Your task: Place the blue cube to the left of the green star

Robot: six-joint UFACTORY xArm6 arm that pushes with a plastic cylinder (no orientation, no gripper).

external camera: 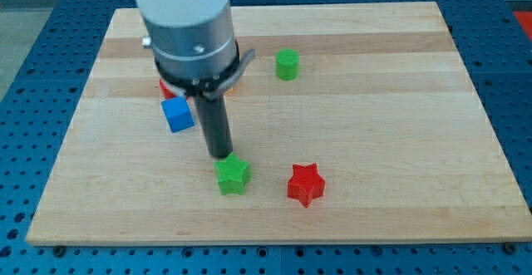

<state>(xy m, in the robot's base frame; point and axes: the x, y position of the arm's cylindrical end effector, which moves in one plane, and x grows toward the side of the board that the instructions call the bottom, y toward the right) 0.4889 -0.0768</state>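
So: wooden desk [399, 100] carries everything, arm [184, 17] drops in from the view's top, no pincer on this rig, just the rod, and my tip [221, 154] sits just above the green star [233, 175], touching or nearly so. Blue cube [177, 115] lies up-left of my tip, just beside the rod, apart from the star. Red star [305, 184] sits right of the green star; green cylinder-like block [287, 64] near the top; a red block [166, 87] is mostly hidden behind the arm.
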